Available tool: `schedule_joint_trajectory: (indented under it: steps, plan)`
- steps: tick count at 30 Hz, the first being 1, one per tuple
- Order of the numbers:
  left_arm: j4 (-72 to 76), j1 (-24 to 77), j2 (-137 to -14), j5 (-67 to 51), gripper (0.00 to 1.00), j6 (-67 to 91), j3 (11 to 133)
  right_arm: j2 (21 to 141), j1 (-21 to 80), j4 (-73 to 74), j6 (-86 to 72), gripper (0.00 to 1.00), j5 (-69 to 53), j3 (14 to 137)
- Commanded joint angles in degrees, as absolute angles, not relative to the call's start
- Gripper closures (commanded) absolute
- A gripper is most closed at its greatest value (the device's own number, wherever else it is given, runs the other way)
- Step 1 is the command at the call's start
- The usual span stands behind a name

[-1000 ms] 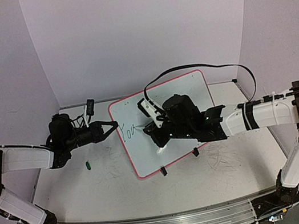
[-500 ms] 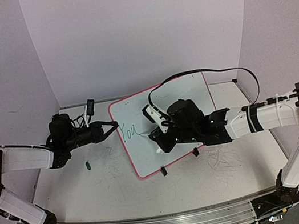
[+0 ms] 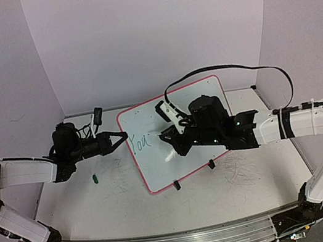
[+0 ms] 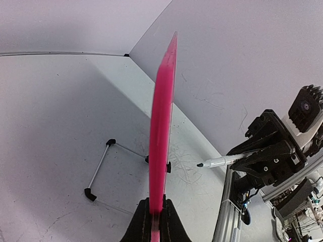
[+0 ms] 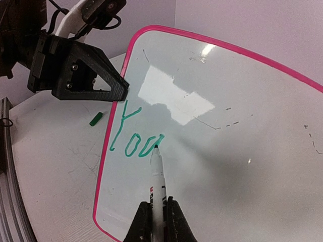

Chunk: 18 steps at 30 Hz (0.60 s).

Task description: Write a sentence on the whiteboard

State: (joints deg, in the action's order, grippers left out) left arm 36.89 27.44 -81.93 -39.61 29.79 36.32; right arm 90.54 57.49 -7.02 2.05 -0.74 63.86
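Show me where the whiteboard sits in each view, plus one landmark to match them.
Top external: whiteboard, mid-table between the arms.
Left wrist: whiteboard edge-on, a pink strip up the centre.
Right wrist: whiteboard face fills most of the picture, behind the marker.
Shared landmark: the left tool clamped on its pink edge, in all three.

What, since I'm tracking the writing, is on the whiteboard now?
On the whiteboard: green "You" near one edge, a marker hovering by the "u", faint grey marks. From above, the right arm hides its middle.

The whiteboard (image 5: 242,151) (right wrist view) is cut off rightward.
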Motion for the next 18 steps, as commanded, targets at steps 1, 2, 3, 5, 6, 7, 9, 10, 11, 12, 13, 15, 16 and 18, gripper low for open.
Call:
schedule_joint_trajectory:
  steps: [1, 2, 3, 5, 6, 7, 9, 10, 11, 12, 13, 15, 16, 18]
  plan:
    - [34.7, 27.4, -79.3, -41.7, 1.00, 28.0, 36.5, 91.4, 57.3, -7.8, 3.7, 1.00, 1.3, 66.2]
    - [34.6, 27.4, -79.3, -41.7, 1.00, 28.3, 36.5, 91.5, 57.3, -7.7, 3.6, 1.00, 1.4, 66.2]
    - [34.4, 27.4, -79.3, -41.7, 1.00, 28.4, 36.5, 91.6, 57.3, -7.6, 3.6, 1.00, 1.5, 66.4]
    - [34.2, 27.4, -79.6, -41.5, 1.00, 28.6, 36.8, 91.7, 57.3, -7.5, 3.6, 1.00, 2.3, 66.5]
    - [34.2, 27.5, -79.7, -41.4, 1.00, 28.7, 37.0, 91.7, 57.3, -7.5, 3.7, 1.00, 2.8, 66.5]
    - [34.1, 27.4, -79.8, -41.2, 1.00, 28.6, 37.0, 91.7, 57.3, -7.4, 3.7, 1.00, 3.1, 66.6]
    - [34.0, 27.4, -80.0, -41.1, 1.00, 28.5, 37.2, 91.8, 57.3, -7.2, 3.8, 1.00, 3.5, 66.6]
    - [33.9, 27.4, -80.0, -41.1, 1.00, 28.4, 37.1, 92.0, 57.3, -7.1, 3.8, 1.00, 3.5, 66.7]
    - [33.8, 27.4, -80.0, -41.0, 1.00, 28.5, 37.1, 92.1, 57.3, -7.0, 3.8, 1.00, 3.6, 66.7]
    - [33.8, 27.4, -80.1, -41.0, 1.00, 28.5, 37.1, 92.2, 57.4, -6.9, 3.9, 1.00, 3.7, 66.8]
    - [33.7, 27.4, -79.9, -40.8, 1.00, 28.5, 36.8, 92.4, 57.4, -6.8, 3.9, 1.00, 3.7, 66.8]
    - [33.7, 27.4, -79.7, -40.3, 1.00, 28.3, 36.5, 92.7, 57.6, -6.7, 4.1, 1.00, 3.7, 67.0]
    - [33.5, 27.4, -79.5, -40.2, 1.00, 28.1, 36.4, 92.7, 57.6, -6.6, 4.1, 1.00, 3.8, 67.0]
    - [33.2, 27.4, -79.1, -40.0, 1.00, 27.6, 36.5, 92.8, 57.7, -6.6, 4.2, 1.00, 4.0, 67.1]
